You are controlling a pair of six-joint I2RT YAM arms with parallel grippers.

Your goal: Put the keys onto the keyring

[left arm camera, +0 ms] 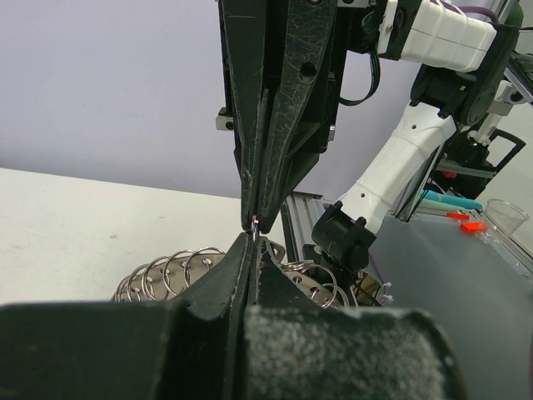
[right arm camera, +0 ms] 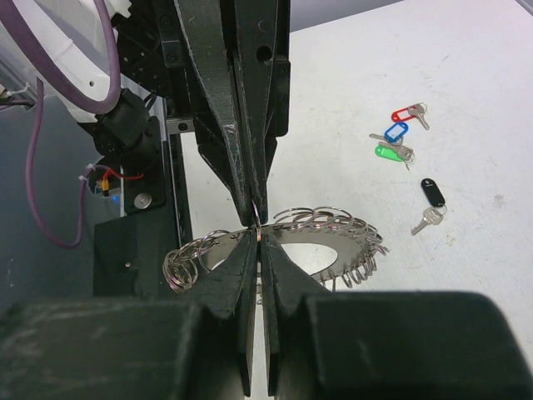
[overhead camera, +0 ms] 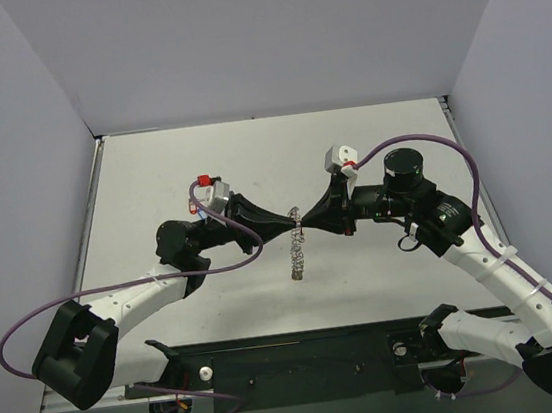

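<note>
Contact is made tip to tip between the left pincer and the right pincer. Both are pressed together, and a small ring on the rim of the keyring is pinched where they meet. From that point the keyring is seen hanging toward 6 o'clock in the top view, raised off the surface. In the right wrist view its fringe of rings is spread toward 3 and 9 o'clock of the tips. The keys are laid on the surface well apart, toward 2 o'clock. Red, blue and green tags are clustered together, with a black-tagged key near them at 5 o'clock.
</note>
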